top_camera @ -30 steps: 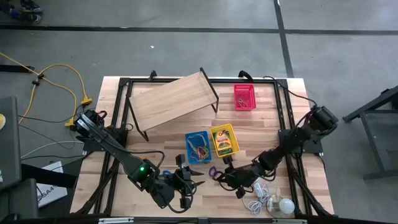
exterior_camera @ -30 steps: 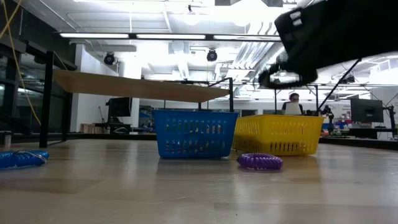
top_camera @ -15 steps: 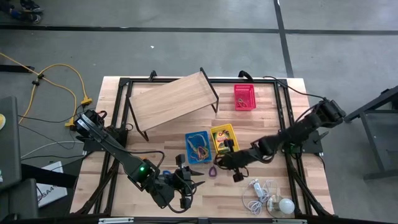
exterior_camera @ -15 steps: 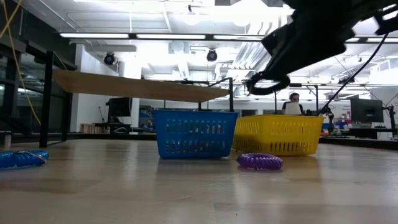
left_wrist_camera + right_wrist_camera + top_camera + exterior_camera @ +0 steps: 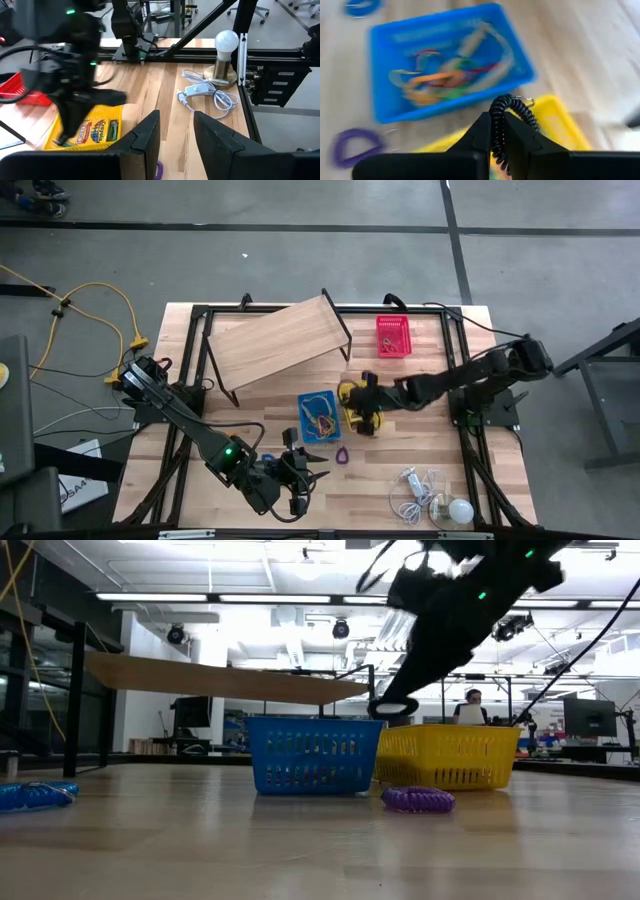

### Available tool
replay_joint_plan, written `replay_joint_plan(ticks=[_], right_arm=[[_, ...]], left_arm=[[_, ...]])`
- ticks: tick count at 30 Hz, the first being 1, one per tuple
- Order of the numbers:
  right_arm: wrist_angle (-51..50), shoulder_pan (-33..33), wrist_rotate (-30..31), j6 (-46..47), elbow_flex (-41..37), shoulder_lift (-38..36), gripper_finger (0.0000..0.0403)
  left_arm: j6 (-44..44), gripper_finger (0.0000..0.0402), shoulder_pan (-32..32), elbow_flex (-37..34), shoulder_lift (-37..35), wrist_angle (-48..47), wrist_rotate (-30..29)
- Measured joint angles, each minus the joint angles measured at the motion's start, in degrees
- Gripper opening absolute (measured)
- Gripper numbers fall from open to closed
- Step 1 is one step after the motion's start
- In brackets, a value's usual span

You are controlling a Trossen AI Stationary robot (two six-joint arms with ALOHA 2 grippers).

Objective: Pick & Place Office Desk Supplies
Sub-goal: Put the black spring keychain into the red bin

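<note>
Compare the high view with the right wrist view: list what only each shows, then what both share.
Only the high view: the red basket, the wooden board, the white bulb with its cord, and the left pincer waiting open near the table's front edge.

Only the right wrist view: the black coiled loop pinched in the right pincer, and a key ring on that loop.

Both: the blue basket of mixed loops, the yellow basket under the right pincer, and the purple coil on the table.
</note>
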Motion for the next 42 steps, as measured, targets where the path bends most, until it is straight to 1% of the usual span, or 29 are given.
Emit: replay_joint_plan(ticks=[8, 10, 16, 25, 30, 38, 42], right_arm=[[-4.8, -9.8, -0.3, 0.7, 0.0, 0.0, 0.0027], [-5.4, -12.4, -1.4, 0.7, 0.0, 0.0, 0.0027], [-5.6, -20.6, -4.6, 0.3, 0.0, 0.0, 0.0027], [-4.7, -30.2, -4.6, -2.8, 0.0, 0.0, 0.0027], [-2.8, -33.8, -4.1, -3.9, 0.0, 0.0, 0.0027], [-2.5, -37.5, 0.1, -4.0, 0.0, -0.1, 0.0027], [-2.6, -38.9, 1.6, -4.2, 0.0, -1.3, 0.0027]], left_arm=[[0.0, 0.0113, 0.0, 0.0, 0.0, 0.0, 0.0], [0.0, 0.0113, 0.0, 0.0, 0.0, 0.0, 0.0], [0.0, 0.0113, 0.0, 0.0, 0.0, 0.0, 0.0], [0.0, 0.0113, 0.0, 0.0, 0.0, 0.0, 0.0], [0.0, 0.0113, 0.0, 0.0, 0.0, 0.0, 0.0], [0.0, 0.0113, 0.0, 0.0, 0.0, 0.0, 0.0], [0.0, 0.0113, 0.0, 0.0, 0.0, 0.0, 0.0]])
